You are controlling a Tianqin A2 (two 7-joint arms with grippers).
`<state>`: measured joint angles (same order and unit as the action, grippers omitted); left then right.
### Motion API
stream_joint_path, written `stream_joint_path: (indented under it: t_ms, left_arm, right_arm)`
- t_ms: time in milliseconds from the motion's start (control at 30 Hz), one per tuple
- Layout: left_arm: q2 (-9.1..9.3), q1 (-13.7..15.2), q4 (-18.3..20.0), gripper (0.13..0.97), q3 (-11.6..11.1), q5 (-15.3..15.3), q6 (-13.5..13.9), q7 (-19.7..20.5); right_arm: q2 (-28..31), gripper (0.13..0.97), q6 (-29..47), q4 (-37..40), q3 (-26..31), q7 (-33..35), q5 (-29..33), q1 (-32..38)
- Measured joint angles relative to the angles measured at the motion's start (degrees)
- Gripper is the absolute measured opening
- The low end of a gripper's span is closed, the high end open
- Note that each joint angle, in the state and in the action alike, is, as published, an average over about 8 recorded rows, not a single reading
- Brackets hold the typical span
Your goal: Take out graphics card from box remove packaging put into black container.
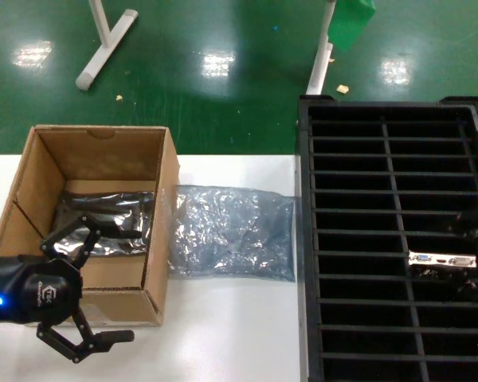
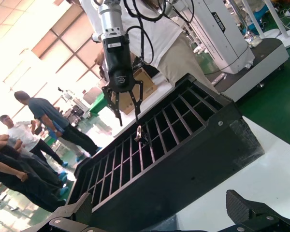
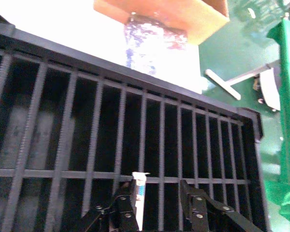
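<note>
The box point(image 1: 88, 223) stands open-topped at the left of the white bench point(image 1: 231, 334), so entry is from above only — its 4 cardboard walls close off the sides, and a dark bag point(image 1: 103, 223) covers most of its floor. The left hand point(image 1: 84, 338), fingers spread, hangs at the box's near left corner. Just right of the box the packaging point(image 1: 233, 231) lies flat, filling the strip between box and black container point(image 1: 303, 239). Near of it the bench is bare. The container's thin dividers leave only narrow slots in 2 columns — the graphics card point(image 1: 442, 259) stands in a right-column slot, with the right hand point(image 2: 123, 104) open above it.
</note>
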<state>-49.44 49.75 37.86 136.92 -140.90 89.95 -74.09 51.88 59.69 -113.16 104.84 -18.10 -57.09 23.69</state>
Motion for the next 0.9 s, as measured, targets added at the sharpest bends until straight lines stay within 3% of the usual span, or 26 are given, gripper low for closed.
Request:
stream_joint_path:
  t_ms: [133, 433, 667, 900]
  left_arm:
    - [0.0, 0.0, 0.0, 0.966, 0.0, 0.0, 0.0, 0.0]
    - [0.0, 0.0, 0.0, 0.966, 0.0, 0.0, 0.0, 0.0]
    - [0.0, 0.0, 0.0, 0.966, 0.0, 0.0, 0.0, 0.0]
    - [0.0, 0.0, 0.0, 0.966, 0.0, 0.0, 0.0, 0.0]
  right_arm:
    - [-0.5, 0.297, -0.7, -0.8, -1.6, -1.7, 0.7, -0.2]
    - [-5.0, 0.453, -5.9, -2.5, -9.8, -8.3, 3.9, -5.0]
    - [-12.9, 0.643, -11.8, -2.9, -18.2, -13.7, 6.1, -11.0]
    - [-15.4, 0.776, -13.5, -2.8, -20.3, -14.9, 6.8, -12.3]
